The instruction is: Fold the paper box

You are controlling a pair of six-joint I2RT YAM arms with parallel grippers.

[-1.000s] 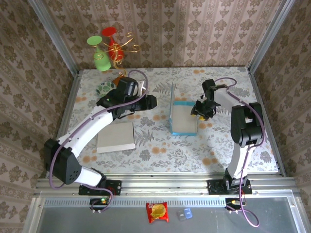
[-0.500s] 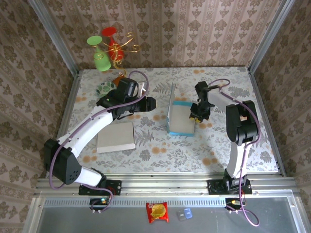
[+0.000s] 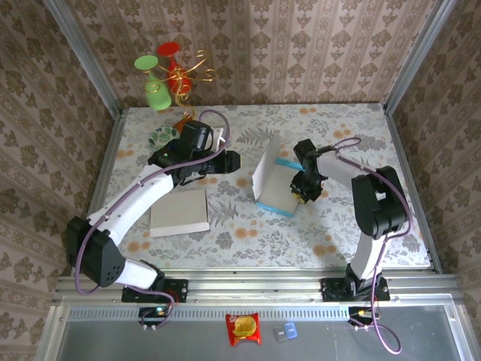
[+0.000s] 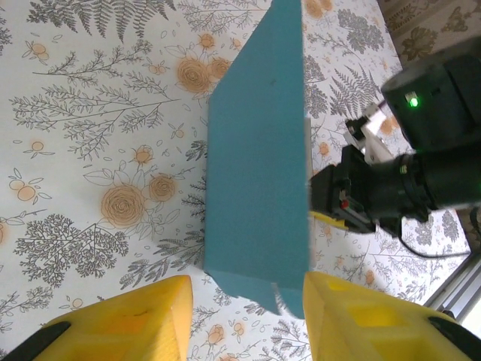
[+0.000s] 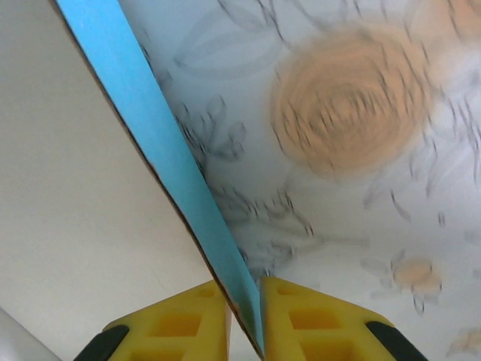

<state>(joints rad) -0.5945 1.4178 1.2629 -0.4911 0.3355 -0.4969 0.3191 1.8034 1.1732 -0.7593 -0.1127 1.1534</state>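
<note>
The paper box, blue outside and white inside, lies askew in the middle of the table with one panel raised. My right gripper is at its right side. In the right wrist view the right gripper is shut on the box's thin blue wall, with the white inner face to the left. My left gripper hovers left of the box, open. In the left wrist view the blue panel stands just ahead of the left gripper, touching neither yellow finger.
A flat pale sheet lies under the left arm. A green vase and red ornament and a small dish sit at the back left. A snack packet lies in front of the table rail. The right arm's body is to the right of the box.
The right gripper has closed on the box's right wall and moved toward the front. The box has shifted left and turned clockwise. The left arm has stayed still.
</note>
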